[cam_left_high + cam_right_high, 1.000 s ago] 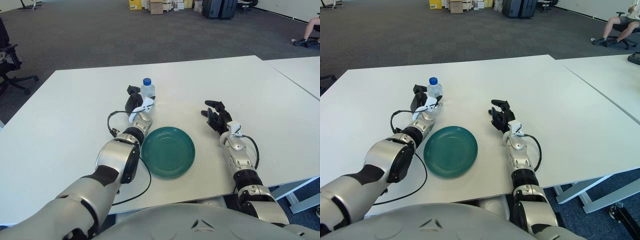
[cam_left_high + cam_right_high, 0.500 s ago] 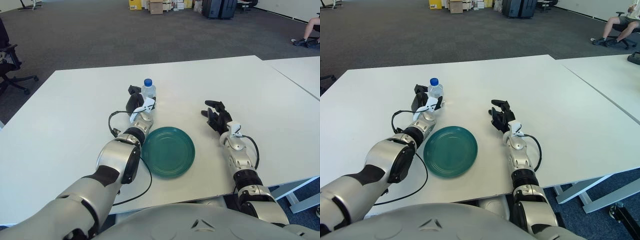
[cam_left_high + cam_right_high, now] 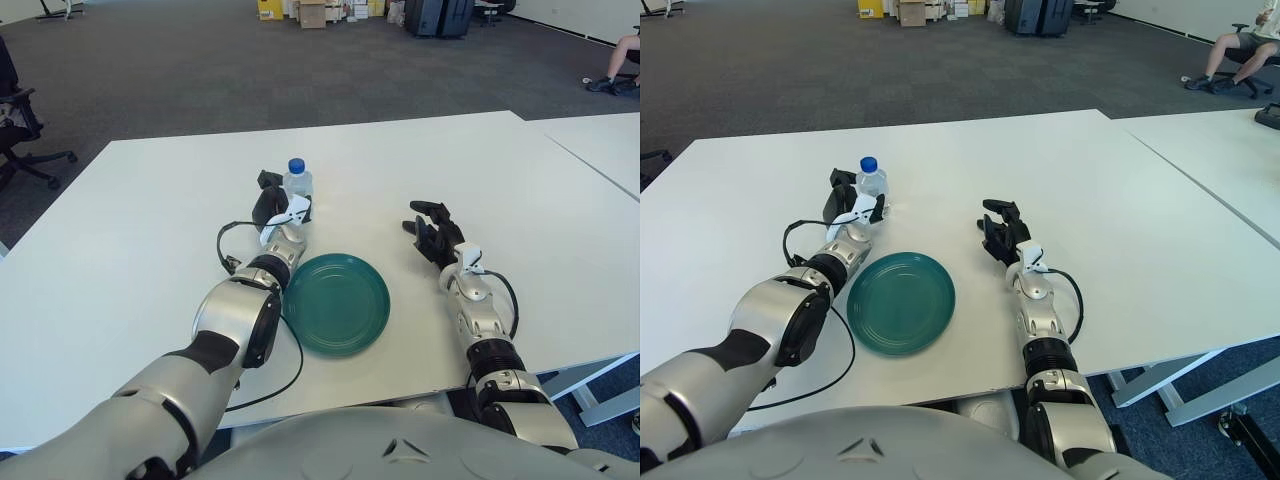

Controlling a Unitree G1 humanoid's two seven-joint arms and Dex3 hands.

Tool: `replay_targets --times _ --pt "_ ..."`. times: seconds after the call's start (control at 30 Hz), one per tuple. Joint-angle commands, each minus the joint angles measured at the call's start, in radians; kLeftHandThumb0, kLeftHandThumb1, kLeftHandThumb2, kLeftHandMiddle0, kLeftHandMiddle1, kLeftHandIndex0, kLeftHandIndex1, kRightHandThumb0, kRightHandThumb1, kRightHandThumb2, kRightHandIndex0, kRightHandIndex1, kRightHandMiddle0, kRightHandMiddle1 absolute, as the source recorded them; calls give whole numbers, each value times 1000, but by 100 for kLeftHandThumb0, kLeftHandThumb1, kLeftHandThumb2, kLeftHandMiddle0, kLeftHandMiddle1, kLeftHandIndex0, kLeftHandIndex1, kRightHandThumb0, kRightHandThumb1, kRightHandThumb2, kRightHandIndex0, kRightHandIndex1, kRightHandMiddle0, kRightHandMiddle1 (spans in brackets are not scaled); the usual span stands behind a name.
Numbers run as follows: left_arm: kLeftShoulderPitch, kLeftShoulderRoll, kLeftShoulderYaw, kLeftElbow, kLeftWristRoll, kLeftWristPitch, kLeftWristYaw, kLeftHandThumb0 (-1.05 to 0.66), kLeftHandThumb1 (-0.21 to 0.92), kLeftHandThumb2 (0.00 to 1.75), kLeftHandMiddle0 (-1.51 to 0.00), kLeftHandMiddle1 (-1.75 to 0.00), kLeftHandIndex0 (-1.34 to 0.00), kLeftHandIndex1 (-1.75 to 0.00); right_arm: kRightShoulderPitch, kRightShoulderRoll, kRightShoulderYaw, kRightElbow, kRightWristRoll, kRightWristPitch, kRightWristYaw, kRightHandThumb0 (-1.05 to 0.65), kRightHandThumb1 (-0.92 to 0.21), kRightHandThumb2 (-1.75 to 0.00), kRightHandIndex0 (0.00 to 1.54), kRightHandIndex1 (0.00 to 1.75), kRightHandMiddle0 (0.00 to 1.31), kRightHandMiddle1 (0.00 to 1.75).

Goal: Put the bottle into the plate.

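A small clear bottle (image 3: 296, 186) with a blue cap stands upright on the white table (image 3: 150, 220), just beyond the green plate (image 3: 336, 302). My left hand (image 3: 276, 208) is wrapped around the bottle's lower part, with dark fingers on both sides of it, and hides its base. The plate has nothing in it and lies a short way toward me and to the right of that hand. To the right of the plate, my right hand (image 3: 432, 232) shows with its fingers relaxed and holding nothing.
A second white table (image 3: 610, 150) adjoins at the right. A black cable (image 3: 225, 255) loops beside my left forearm. Office chairs, boxes and a seated person are far off on the carpet.
My left hand has edged slightly forward and to the right around the bottle, and the bottle has shifted a little to the right with it. The right hand has not moved.
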Motion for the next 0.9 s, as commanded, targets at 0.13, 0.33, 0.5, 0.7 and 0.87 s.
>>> replay_targets --times 0.13,0.33,0.5,0.7,0.87 --pt "7 14 -8 8 14 3 14 -45 41 118 -98 -175 -53 -175 -18 0 -8 21 23 -5 7 -66 -92 -74 34 64 0 103" --pt "7 17 -7 7 14 1 18 -45 41 118 -99 -175 -53 -175 -22 -3 -6 28 28 -9 11 -65 -92 -73 34 64 0 103" --pt "6 18 -5 7 13 -3 20 -45 41 119 -101 -175 -53 -175 -26 -5 -5 37 30 -14 14 -65 -92 -73 34 64 0 103" --pt "5 18 -1 7 11 -10 24 -45 40 120 -104 -175 -54 -175 -30 -6 -4 47 30 -20 13 -65 -92 -74 33 64 0 102" --pt "4 17 6 6 6 -20 25 -45 39 121 -106 -175 -55 -175 -33 -7 -2 53 26 -24 10 -66 -92 -74 33 64 0 102"
